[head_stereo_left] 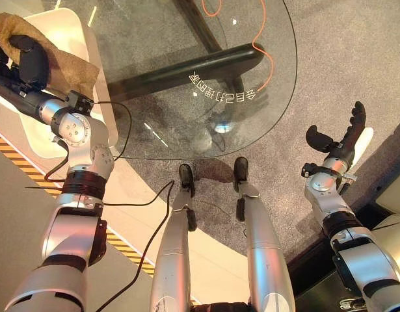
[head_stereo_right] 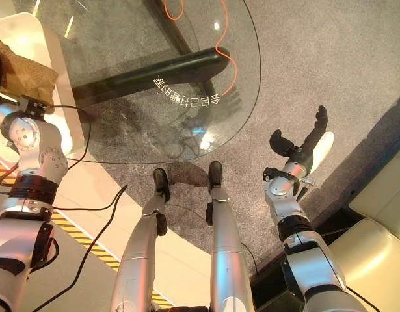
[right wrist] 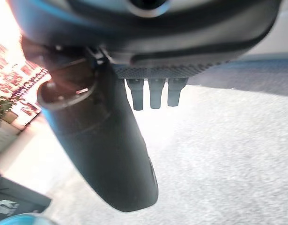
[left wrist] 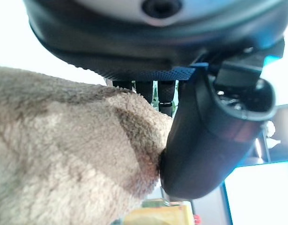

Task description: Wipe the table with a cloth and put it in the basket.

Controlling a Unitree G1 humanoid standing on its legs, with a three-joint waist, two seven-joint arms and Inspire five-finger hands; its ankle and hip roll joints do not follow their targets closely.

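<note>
A brown fleecy cloth [head_stereo_left: 73,73] hangs at the far left, over a cream-white rounded tub [head_stereo_left: 82,29] that stands on the glass table [head_stereo_left: 265,32]. My left hand [head_stereo_left: 27,58] is shut on the cloth. In the left wrist view its thumb [left wrist: 214,140] presses into the cloth [left wrist: 64,154], and the fingers run behind the fabric. My right hand [head_stereo_left: 343,140] hangs open over the grey carpet, right of the table, with its fingers [right wrist: 155,93] straight, its thumb [right wrist: 111,154] apart and nothing in it.
Under the round glass top lies a black base bar [head_stereo_left: 186,71] and an orange cable [head_stereo_left: 266,58]. A yellow-black striped line [head_stereo_left: 17,162] crosses the floor at the left. A cream seat [head_stereo_right: 382,227] stands at the lower right.
</note>
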